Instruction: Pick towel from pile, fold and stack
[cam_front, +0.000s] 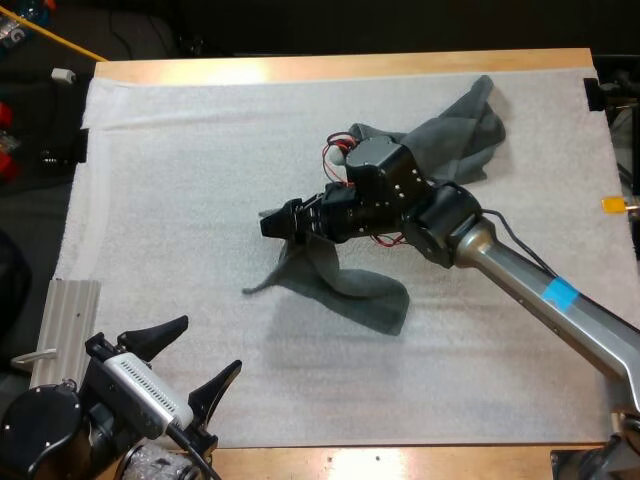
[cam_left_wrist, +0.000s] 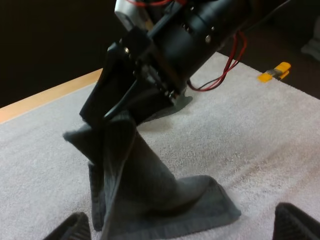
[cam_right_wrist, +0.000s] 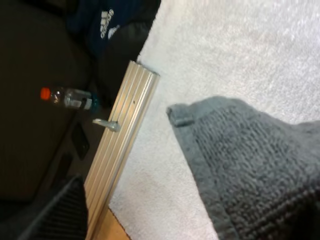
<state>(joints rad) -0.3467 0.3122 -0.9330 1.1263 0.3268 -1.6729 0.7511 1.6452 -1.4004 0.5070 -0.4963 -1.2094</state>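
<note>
**One Corner Up, the Rest Trailing on the Mat**

Taking the high view as my dial, my right gripper (cam_front: 272, 222) sat just off the mat's centre toward 10 o'clock, reaching in from 4 o'clock. Its fingers were clamped on a top edge of the towel (cam_front: 345, 285). I judged that pinching one edge was meant to let the cloth hang and open under its own weight, away from any bunching.

From that pinch the towel fell away toward 5 o'clock. In the left wrist view it rose in a tent (cam_left_wrist: 125, 165) to the black fingers, while its lower part lay flat on the white mat (cam_front: 180, 180). So it was only partly raised, with a loose corner pointing toward 8 o'clock.

A grey heap (cam_front: 460, 135) of the same cloth lay at 1 o'clock, partly under my right arm. I could not tell whether it was a second towel or joined the one I held.

My left gripper (cam_front: 208, 345) waited at 7 o'clock, fingers wide apart and gripping nothing. It faced the hanging cloth, well apart from it. I read that as standing ready to take a free corner, since a fold needs two held points.

An aluminium rail (cam_front: 68, 315) lay along the mat's edge at 8 o'clock, just beside the left arm. Beyond it, off the table, the right wrist view caught a bottle (cam_right_wrist: 67, 97) with a red cap.

Folding had not begun, and nothing was stacked.
</note>
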